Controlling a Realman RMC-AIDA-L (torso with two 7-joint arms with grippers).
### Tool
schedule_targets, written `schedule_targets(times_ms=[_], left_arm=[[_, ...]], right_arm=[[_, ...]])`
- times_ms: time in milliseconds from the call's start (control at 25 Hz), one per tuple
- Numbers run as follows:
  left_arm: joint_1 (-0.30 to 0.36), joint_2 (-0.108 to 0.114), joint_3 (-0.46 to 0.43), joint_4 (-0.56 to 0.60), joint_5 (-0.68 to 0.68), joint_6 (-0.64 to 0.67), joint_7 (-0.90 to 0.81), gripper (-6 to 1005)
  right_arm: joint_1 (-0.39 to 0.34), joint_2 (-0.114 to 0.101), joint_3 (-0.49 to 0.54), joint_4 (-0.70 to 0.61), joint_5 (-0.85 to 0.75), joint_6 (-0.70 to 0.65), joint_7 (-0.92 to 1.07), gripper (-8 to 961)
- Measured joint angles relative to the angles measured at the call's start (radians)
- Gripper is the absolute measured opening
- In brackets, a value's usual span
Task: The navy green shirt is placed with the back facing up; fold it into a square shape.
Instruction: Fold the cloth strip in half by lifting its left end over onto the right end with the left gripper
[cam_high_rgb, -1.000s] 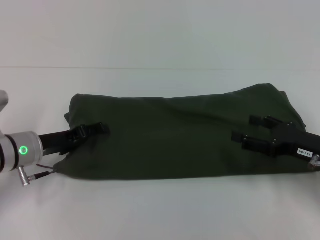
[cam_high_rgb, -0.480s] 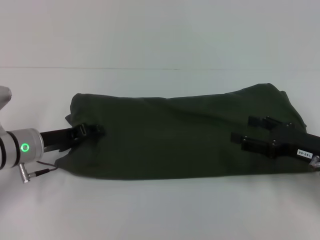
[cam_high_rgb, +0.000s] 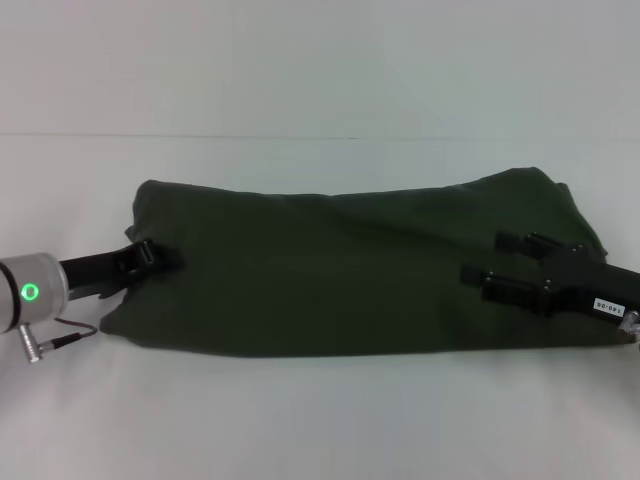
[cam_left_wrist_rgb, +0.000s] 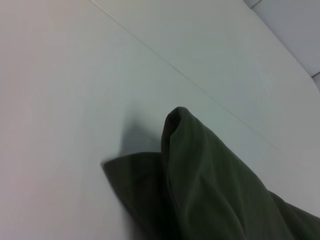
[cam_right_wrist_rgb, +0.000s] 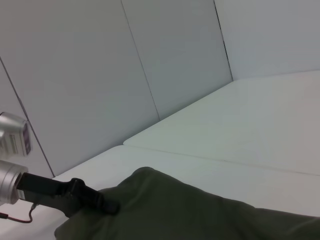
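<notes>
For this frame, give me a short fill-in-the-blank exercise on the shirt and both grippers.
1. The navy green shirt lies folded into a long band on the white ____.
2. The left gripper is at the shirt's ____ end.
3. The right gripper hangs over the shirt with its fingers ____.

Missing words: table; left; open

shirt mid-table, bare table around

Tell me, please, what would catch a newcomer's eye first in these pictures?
The navy green shirt, folded into a long dark band, stretches across the white table. The left gripper sits at the band's left end, and the right gripper lies over its right end, fingers spread.
</notes>
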Motion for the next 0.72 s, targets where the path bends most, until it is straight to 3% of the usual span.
schedule_targets(times_ms=[280, 480, 720], left_arm=[[0.032, 0.015, -0.006, 0.052, 0.006, 0.029, -0.001, 98], [0.062, 0.045, -0.011, 0.132, 0.032, 0.064, -0.028, 97], [0.056, 0.079, -0.088, 0.227, 0.109, 0.162, -0.112, 97]], right_arm=[[0.001, 0.000, 0.000, 0.000, 0.004, -0.001, 0.000, 913], [0.009, 0.000, 0.000, 0.000, 0.004, -0.001, 0.002, 913], [0.015, 0.000, 0.004, 0.000, 0.004, -0.001, 0.003, 913]])
